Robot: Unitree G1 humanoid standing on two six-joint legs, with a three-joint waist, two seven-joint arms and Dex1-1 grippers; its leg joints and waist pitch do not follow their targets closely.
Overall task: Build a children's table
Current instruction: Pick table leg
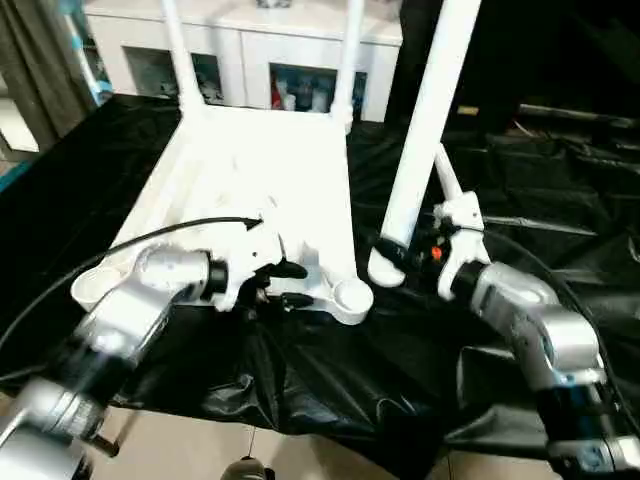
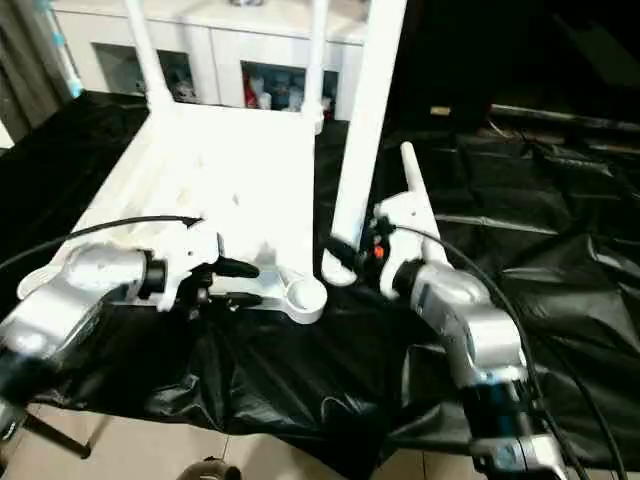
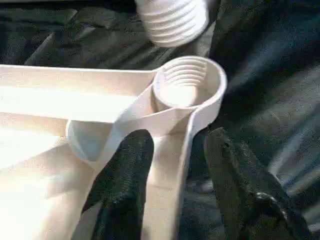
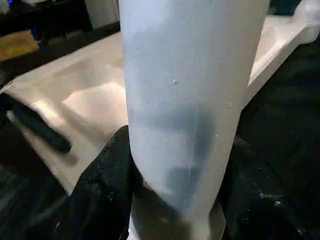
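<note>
The white table top (image 1: 250,170) lies upside down on the black drape. Two white legs (image 1: 178,55) (image 1: 348,60) stand upright in its far corners. My left gripper (image 1: 290,284) straddles the near rim (image 3: 167,185) just beside the near right socket (image 3: 187,82), one black finger (image 3: 125,185) inside the rim and one outside, closing on the rim. A third leg (image 1: 425,130) is held nearly upright by my right gripper (image 1: 400,255), shut on its lower part (image 4: 190,100). Its threaded end (image 3: 172,20) hangs just to the right of that socket, apart from it.
The near left socket (image 1: 95,285) is open. A white glass-door cabinet (image 1: 250,50) stands behind the work table. The black drape (image 1: 330,380) hangs over the front edge, with floor below. A black cable (image 1: 150,235) runs along my left forearm.
</note>
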